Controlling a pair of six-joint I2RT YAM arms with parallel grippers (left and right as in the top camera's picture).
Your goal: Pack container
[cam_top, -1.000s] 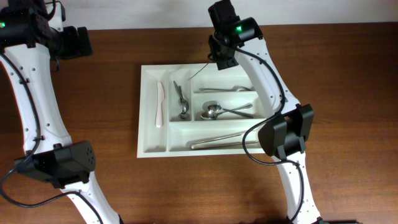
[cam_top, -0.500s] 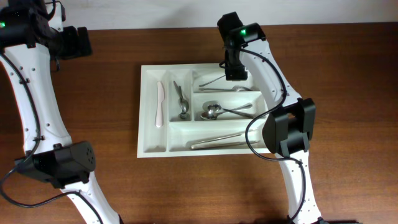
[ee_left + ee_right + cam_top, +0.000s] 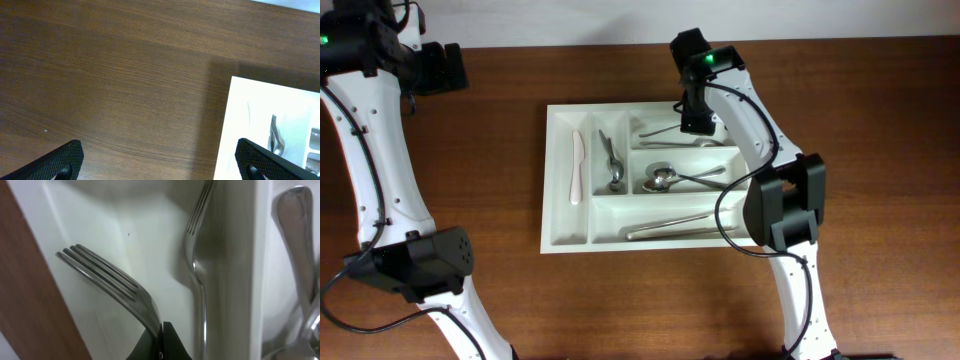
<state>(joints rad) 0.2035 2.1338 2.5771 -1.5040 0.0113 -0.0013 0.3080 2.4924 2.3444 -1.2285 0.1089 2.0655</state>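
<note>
The white tray point(image 3: 560, 238) lies in the middle of the table point(image 3: 480, 150). Over its far wide compartment, the jaws of the right arm point(image 3: 745, 112) are clamped on a fork point(image 3: 107, 282), beside another fork point(image 3: 196, 255). The jaws of the left arm point(image 3: 365, 150) are spread apart over bare wood left of the tray.

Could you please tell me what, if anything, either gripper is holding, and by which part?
The right gripper holds a fork by its neck, below the tines; the left gripper is open and holds nothing.
</note>
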